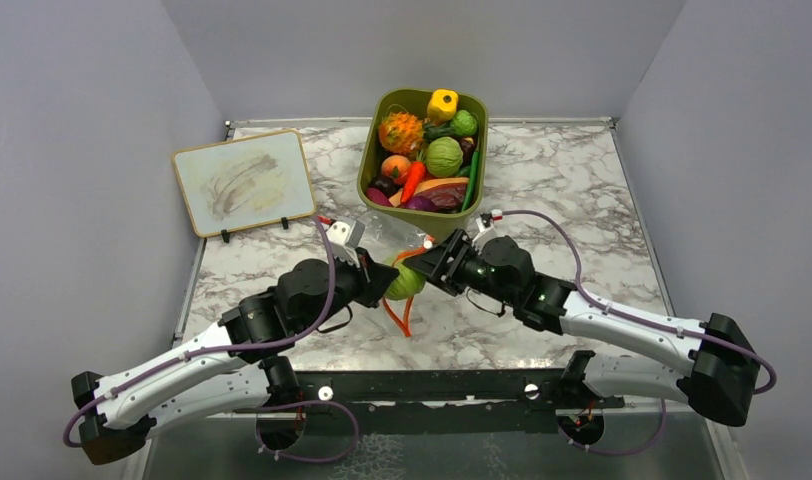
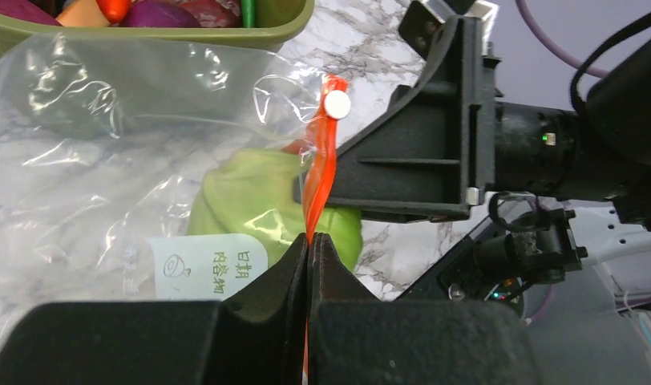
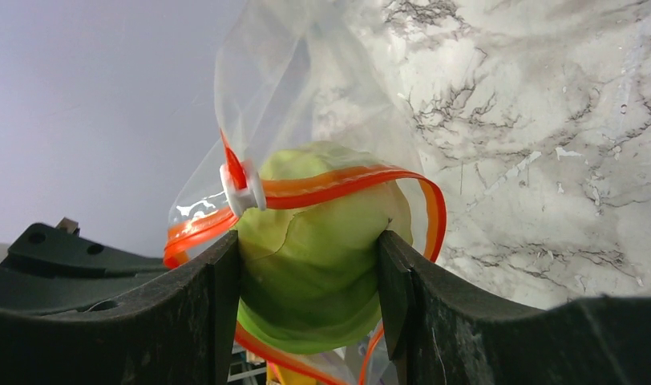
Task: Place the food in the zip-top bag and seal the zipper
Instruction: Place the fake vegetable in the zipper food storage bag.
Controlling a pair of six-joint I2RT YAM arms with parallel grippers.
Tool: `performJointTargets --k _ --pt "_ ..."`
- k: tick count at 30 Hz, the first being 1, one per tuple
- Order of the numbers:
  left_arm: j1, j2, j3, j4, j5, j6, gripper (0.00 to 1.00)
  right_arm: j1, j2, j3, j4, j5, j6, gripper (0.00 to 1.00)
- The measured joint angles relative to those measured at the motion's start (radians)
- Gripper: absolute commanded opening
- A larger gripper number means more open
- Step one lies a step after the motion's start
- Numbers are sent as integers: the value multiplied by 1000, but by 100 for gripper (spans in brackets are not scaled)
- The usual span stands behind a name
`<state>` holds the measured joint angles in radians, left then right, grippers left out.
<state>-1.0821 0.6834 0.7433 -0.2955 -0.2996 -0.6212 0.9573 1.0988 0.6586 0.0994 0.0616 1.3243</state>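
Observation:
In the middle of the table, the clear zip-top bag (image 2: 98, 152) lies just in front of the bin. My left gripper (image 2: 309, 239) is shut on its orange-red zipper (image 2: 319, 172), holding the mouth edge up below the white slider (image 2: 337, 104). My right gripper (image 3: 306, 265) is shut on a light-green cabbage ball (image 3: 314, 249) that sits in the bag's mouth, with the zipper (image 3: 346, 181) looped around it. From above, the two grippers (image 1: 380, 278) (image 1: 434, 262) meet at that ball (image 1: 406, 283). More food lies in the bin: a bumpy orange fruit (image 1: 401, 131), a second cabbage ball (image 1: 443, 157), a peach fruit (image 1: 395, 166).
The olive-green bin (image 1: 372, 155), full of toy produce, stands at the back centre, right behind the bag. A small whiteboard (image 1: 244, 182) leans at the back left. Grey walls close in the marble table (image 1: 582, 200) on three sides.

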Motion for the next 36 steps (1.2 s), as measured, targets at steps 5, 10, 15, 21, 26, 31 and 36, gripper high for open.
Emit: performJointTargets --k 5,10,15,21,26,31,36 --pt "0 -10 -10 10 23 -16 0 29 18 -35 6 32 19 43" --pt "0 -28 -19 15 27 -25 0 43 -3 -71 7 40 14 62" --pt "0 -46 -22 15 23 -31 0 43 -68 -71 21 26 -65 80" --pt "0 -71 -22 14 13 -41 0 43 -138 -49 -6 -6 -181 74" --pt "0 -78 -28 13 11 -54 0 43 -206 -40 -64 -24 -227 68" --pt "0 -88 -40 11 -6 -66 0 43 -242 -21 -118 -66 -308 60" --pt "0 -95 -40 12 -35 -72 0 43 -249 2 -201 -85 -385 50"
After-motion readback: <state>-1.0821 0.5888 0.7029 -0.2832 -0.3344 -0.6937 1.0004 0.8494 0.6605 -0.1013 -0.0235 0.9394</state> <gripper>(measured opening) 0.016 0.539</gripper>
